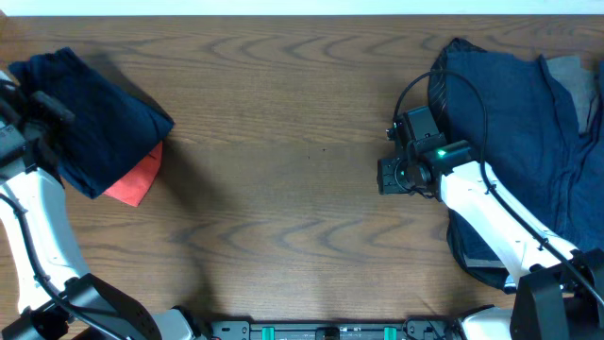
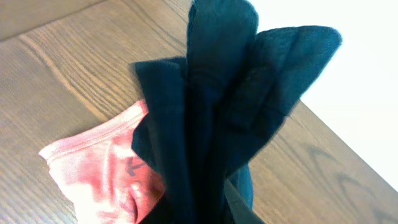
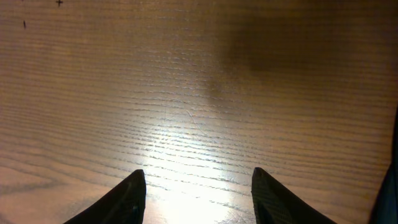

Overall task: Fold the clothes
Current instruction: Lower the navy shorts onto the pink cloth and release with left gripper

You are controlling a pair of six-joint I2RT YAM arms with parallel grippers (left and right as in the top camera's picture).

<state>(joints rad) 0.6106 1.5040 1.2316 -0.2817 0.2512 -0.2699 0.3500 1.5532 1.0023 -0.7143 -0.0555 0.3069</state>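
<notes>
Robotics lab bench, wood-grain table [image 1: 283, 189], white cabled arm [image 1: 491, 212], clothes heaps [image 1: 510, 104]

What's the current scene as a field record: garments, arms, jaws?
left side: navy garment bunched, held up over a red garment
right side: clothes pile, dark blue, unfolded, with a grey piece at the far edge
left gripper: at the navy garment; jaws nearly closed on the garment
right gripper: over bare table just left of the pile; jaws open, empty
table centre: bare wood
</notes>
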